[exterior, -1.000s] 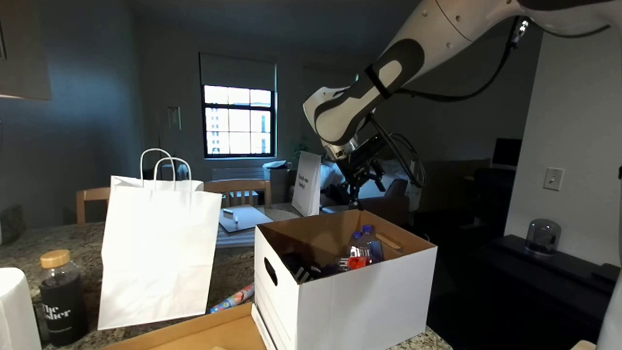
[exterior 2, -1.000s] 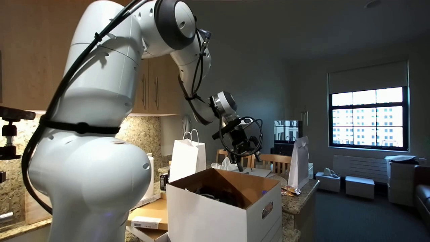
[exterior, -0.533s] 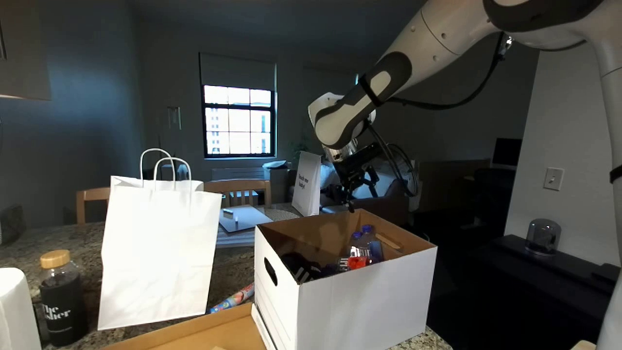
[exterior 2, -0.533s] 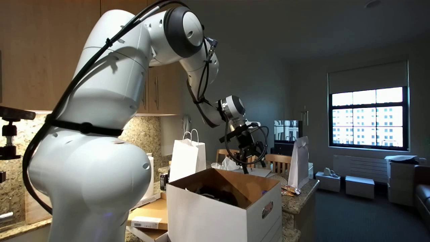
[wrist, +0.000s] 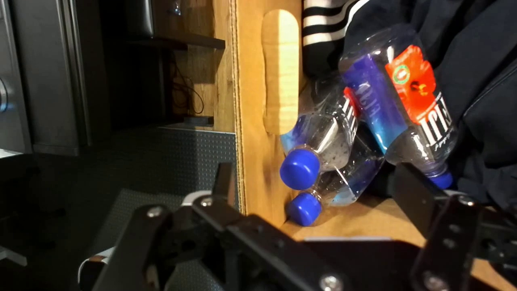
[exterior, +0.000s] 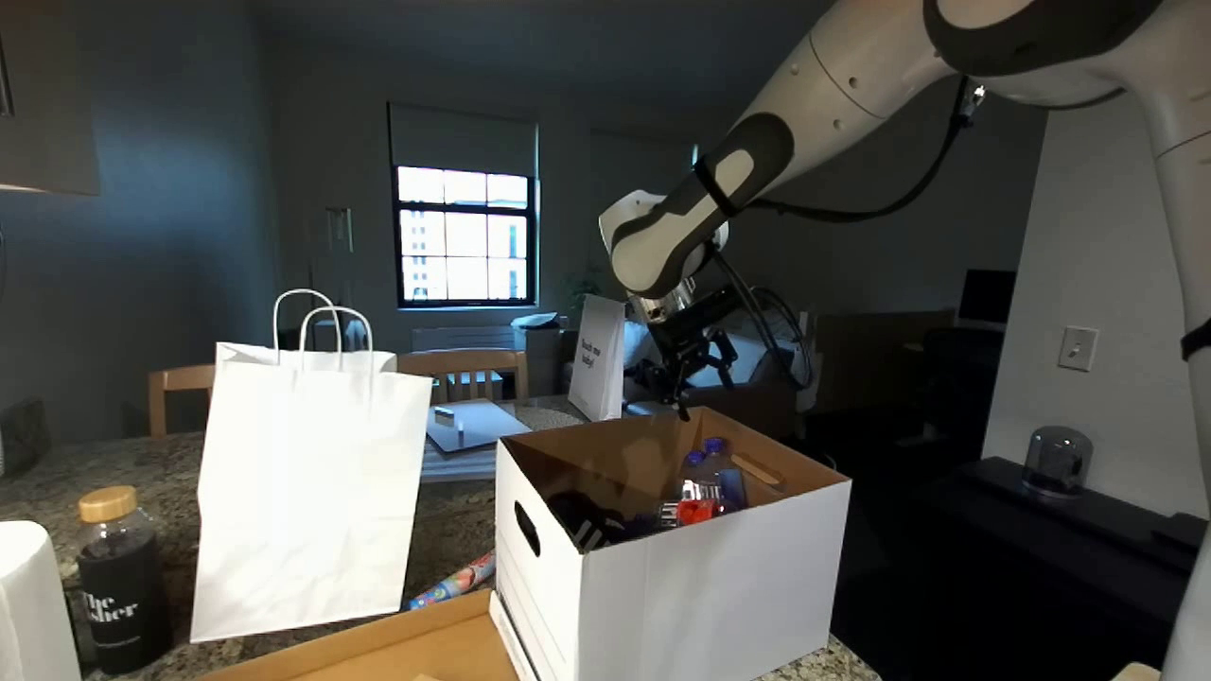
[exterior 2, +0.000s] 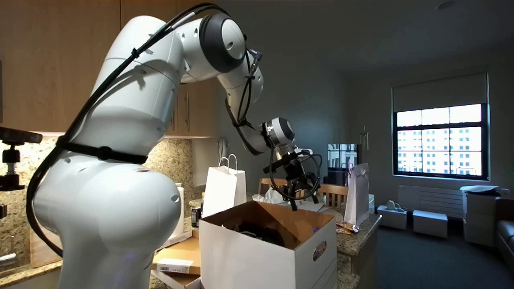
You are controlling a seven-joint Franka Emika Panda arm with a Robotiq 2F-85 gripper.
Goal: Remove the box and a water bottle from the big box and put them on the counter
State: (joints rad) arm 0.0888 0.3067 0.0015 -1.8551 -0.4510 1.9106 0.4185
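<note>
The big box (exterior: 700, 605), white outside and brown inside, stands uncovered on the speckled counter (exterior 2: 357, 243). Inside it, clear bottles with blue caps lie together, seen in the wrist view: a water bottle (wrist: 299, 169) by the wall, another bottle (wrist: 305, 209) partly under it, and a third bottle (wrist: 418, 93) with a red flower label. Above the rim my gripper (exterior 2: 304, 203) hangs open and holds nothing. In the wrist view one finger (wrist: 223, 184) appears beyond the wall's edge, the opposite finger (wrist: 416, 198) over the inside. The box to take out is not in view.
Dark clothing (wrist: 480, 81) with white stripes fills part of the big box. Beside it are a tan cardboard lid (exterior: 397, 648), a tall white paper bag (exterior: 303, 501), a dark jar (exterior: 123, 586) and a colourful tube (exterior: 454, 579). Another white bag (exterior 2: 357, 196) stands behind.
My arm has moved forward and come down a little, bringing the gripper closer to the big box's rim. The jaws have stayed open. The bottles and big box have not moved.
</note>
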